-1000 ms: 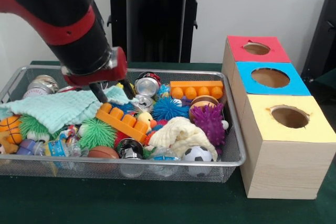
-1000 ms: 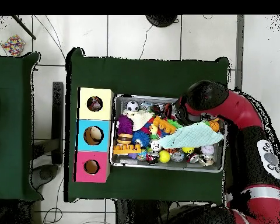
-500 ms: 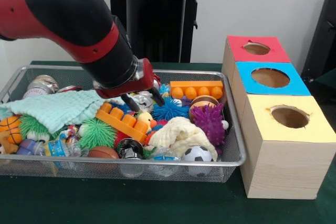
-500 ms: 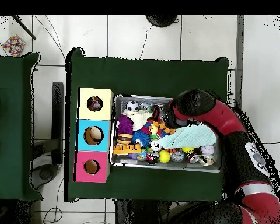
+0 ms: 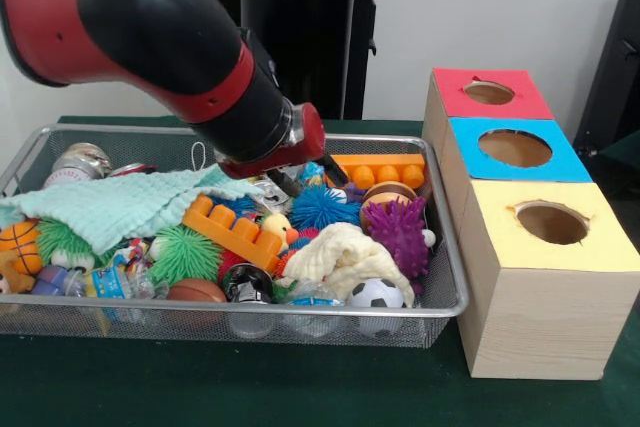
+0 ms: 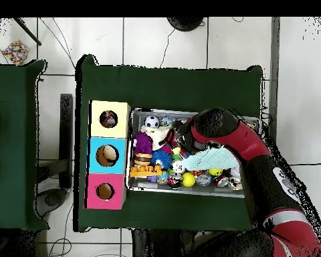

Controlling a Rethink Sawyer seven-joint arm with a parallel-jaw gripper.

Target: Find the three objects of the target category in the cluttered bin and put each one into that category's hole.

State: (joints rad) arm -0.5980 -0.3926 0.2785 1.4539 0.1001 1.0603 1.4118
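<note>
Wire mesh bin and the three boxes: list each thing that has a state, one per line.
Wire mesh bin: full, cluttered with toys, cans and cloths.
Mint green cloth: spread flat over items at one end.
Cream cloth: crumpled.
Orange toy brick: lying tilted on the pile.
Red-topped box: hole open.
Blue-topped box: hole open.
Yellow-topped box: hole open.
Gripper: low among the toys, grip unclear.

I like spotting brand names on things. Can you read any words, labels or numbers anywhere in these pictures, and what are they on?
No text can be read in either view.
Cans at the bin's back corner: any printing is too blurred to read.
Small bottle near the front: label colours show, no legible words.
Coloured boxes: plain, no writing.
</note>
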